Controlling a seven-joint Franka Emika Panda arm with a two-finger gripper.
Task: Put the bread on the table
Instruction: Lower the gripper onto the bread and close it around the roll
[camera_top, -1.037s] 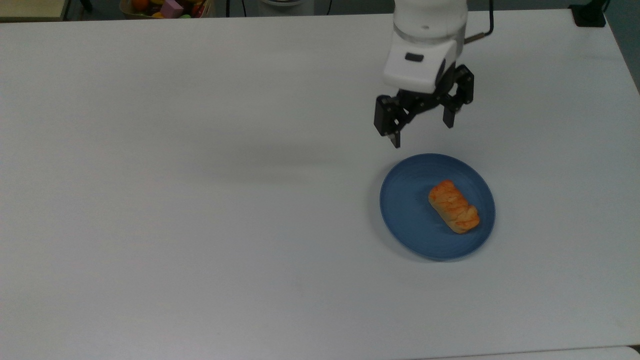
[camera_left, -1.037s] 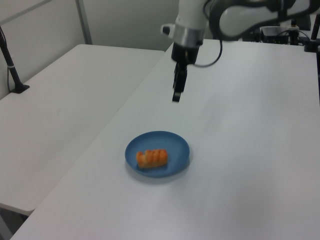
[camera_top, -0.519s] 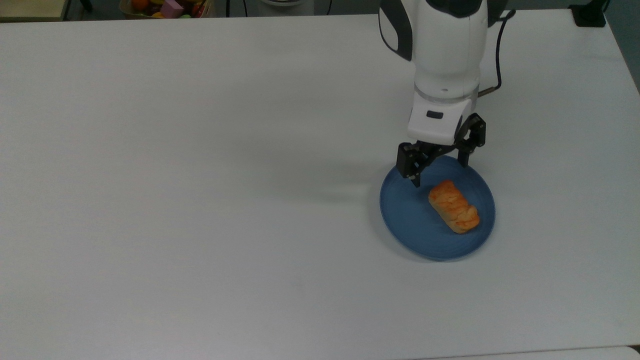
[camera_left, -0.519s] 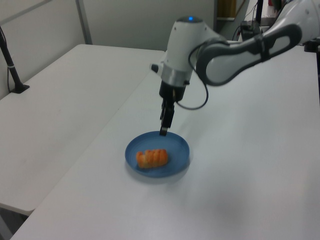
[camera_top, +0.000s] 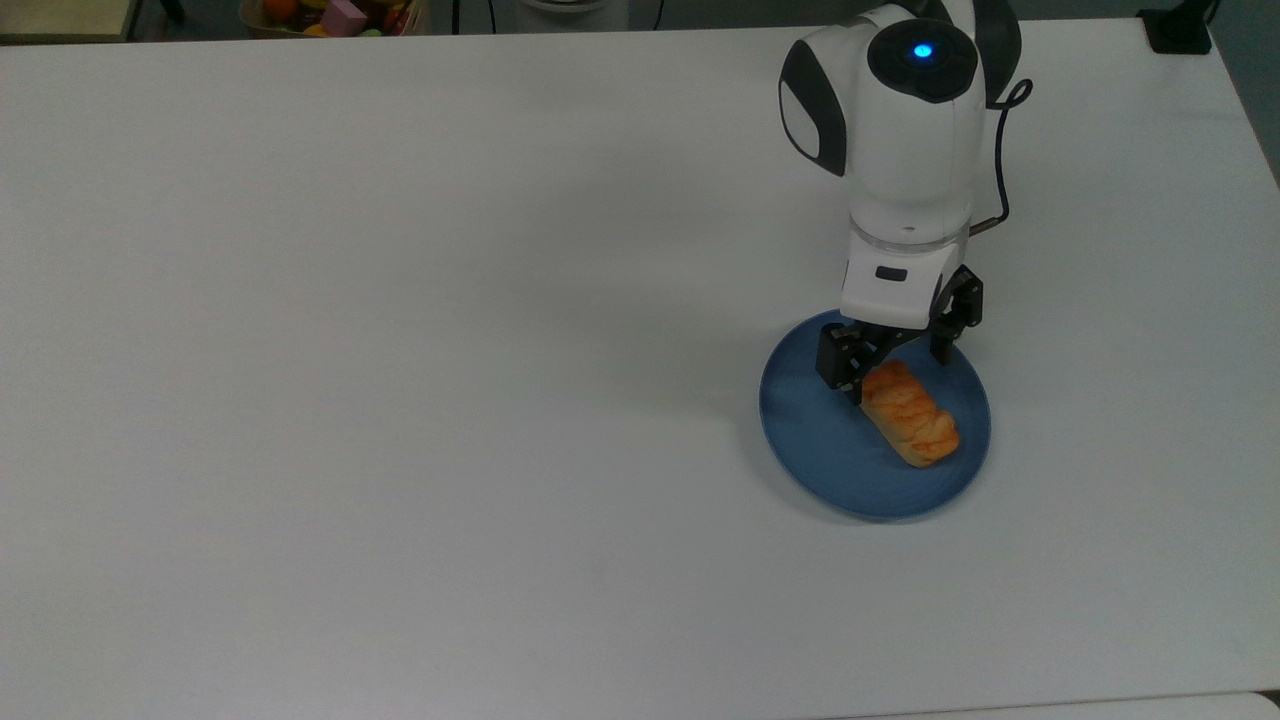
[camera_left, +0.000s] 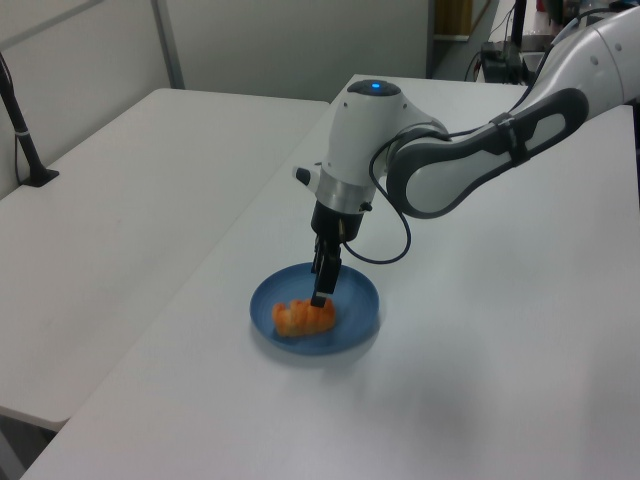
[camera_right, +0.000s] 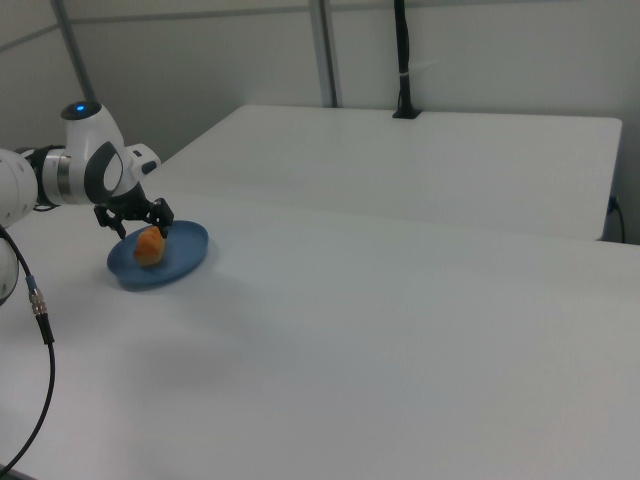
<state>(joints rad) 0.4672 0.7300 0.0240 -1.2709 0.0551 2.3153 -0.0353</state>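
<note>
1. The bread is seen lying on a round blue plate, right of the plate's centre in the top view, with its long axis running diagonally from far left to near right.
2. In the left view the bread is found slightly left of the middle of the plate; in the right view it sits toward the left part of the plate.
3. The plate is set on the white table, in the right half of the top view and somewhat nearer than the table's middle.
4. The gripper is positioned over the far end of the bread, its two black fingers spread wide and pointing down.
5. In the top view one finger is placed just beside the bread's left far corner, while the other is seen farther off to the right; whether either touches the bread cannot be told.
6. In the left view the gripper is shown low, directly above the bread; in the right view it straddles the pastry.
7. The bread is not gripped; it rests on the plate.
8. A container of coloured toys is visible beyond the table's far edge at the top view's left.
9. A second white table is seen alongside at the left view's left.
</note>
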